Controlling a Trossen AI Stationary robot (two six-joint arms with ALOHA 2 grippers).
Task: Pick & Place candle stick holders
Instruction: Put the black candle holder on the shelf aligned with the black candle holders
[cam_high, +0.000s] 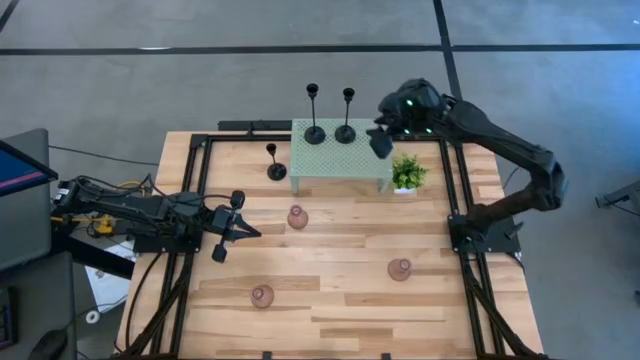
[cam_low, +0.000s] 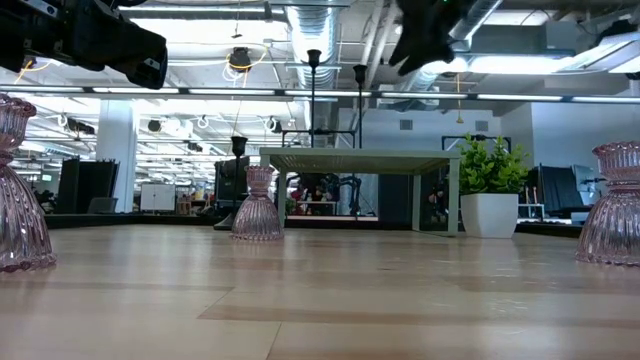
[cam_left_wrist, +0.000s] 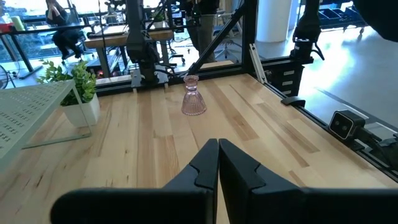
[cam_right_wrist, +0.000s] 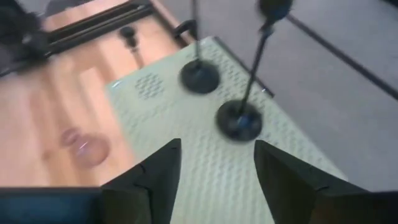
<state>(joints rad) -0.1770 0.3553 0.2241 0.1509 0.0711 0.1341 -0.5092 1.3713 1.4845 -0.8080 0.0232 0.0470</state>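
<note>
Two slim black candle stick holders (cam_high: 315, 133) (cam_high: 345, 131) stand by their round bases on the pale green mesh stand (cam_high: 340, 160). A third black one (cam_high: 276, 170) stands on the table left of the stand. Three squat pink holders (cam_high: 297, 217) (cam_high: 400, 269) (cam_high: 262, 296) sit on the wood. My right gripper (cam_high: 382, 141) hangs open above the stand's right end, tipped down toward the nearer black holder (cam_right_wrist: 239, 119) and clear of it. My left gripper (cam_high: 248, 232) is shut and level at the table's left side, with nothing in it.
A small green potted plant (cam_high: 408, 173) stands on the table at the stand's right end, under my right arm. Black frame rails (cam_high: 455, 190) run along the table's left, right and far sides. Open wood lies between the pink holders.
</note>
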